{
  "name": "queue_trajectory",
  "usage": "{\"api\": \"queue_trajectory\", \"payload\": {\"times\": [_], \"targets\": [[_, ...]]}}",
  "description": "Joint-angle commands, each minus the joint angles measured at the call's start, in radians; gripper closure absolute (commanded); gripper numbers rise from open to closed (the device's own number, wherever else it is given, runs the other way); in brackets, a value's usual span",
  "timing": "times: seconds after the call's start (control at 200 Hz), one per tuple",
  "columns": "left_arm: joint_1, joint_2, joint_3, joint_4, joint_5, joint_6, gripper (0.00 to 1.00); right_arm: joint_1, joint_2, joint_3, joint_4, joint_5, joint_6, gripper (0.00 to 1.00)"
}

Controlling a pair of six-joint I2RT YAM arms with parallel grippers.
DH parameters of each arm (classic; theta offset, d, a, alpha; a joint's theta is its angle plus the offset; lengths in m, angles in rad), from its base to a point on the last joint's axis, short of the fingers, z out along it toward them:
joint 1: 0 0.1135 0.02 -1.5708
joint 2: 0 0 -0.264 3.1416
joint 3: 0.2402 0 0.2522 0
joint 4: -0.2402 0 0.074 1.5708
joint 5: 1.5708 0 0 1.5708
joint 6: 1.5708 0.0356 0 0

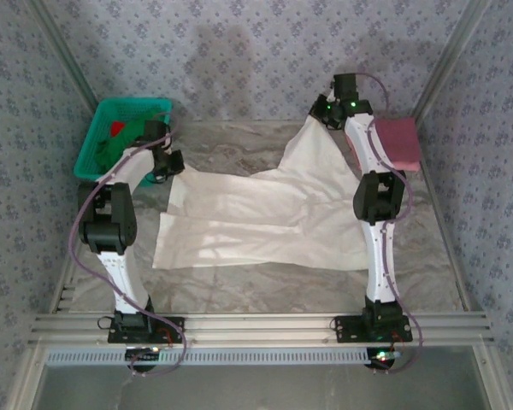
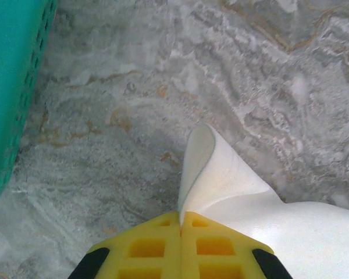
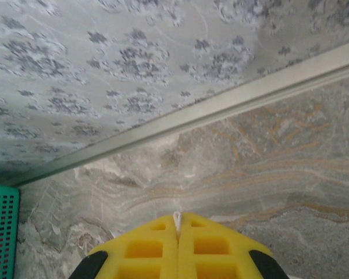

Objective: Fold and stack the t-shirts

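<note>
Two t-shirts lie in the top view, and neither is seen whole. The cream-white shirt (image 1: 265, 213) sprawls across the middle of the marble-patterned bench (image 1: 239, 286), creased and partly doubled over itself, so its sleeves and neck are hard to pick out. Its rear right part rises in a taut peak to the right claw (image 1: 327, 114), and the right arm (image 1: 378, 213) crosses its right edge. The dusty pink shirt (image 1: 400, 141) lies folded in the rear right corner, its left side hidden behind that arm; it is just beside the cream one, though whether they touch cannot be told. The left claw (image 1: 169, 164) is at the cream shirt's rear left corner. From its wrist camera the yellow fingers (image 2: 145, 232) are pressed together with a fold of white cloth pinched between them, the cloth curling up ahead of the tips. From the right wrist camera the yellow fingers (image 3: 209, 232) are likewise closed, and a thin sliver of white cloth pokes out at the seam between them. The teal mesh basket (image 1: 135, 103) stands at the rear left corner, its near right side covered by the left arm (image 1: 111, 222). Inside it are a small red thing (image 1: 116, 128) and a darker green shape (image 1: 103, 149), both too small to identify.
</note>
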Motion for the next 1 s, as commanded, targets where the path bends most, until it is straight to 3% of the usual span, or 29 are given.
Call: {"api": "queue_trajectory", "payload": {"times": [0.0,0.525,0.994], "targets": [[0.01,0.007,0.042,-0.038,-0.023,0.041,1.0,-0.018,-0.039,-0.014,0.041,-0.061,-0.031,1.0],[0.014,-0.136,-0.188,0.008,-0.117,0.123,1.0,-0.069,-0.555,-0.748,0.34,-0.128,-0.139,1.0],[0.003,-0.157,-0.001,-0.051,-0.115,0.154,1.0,-0.073,-0.665,-0.752,0.343,-0.2,-0.183,1.0]]}}
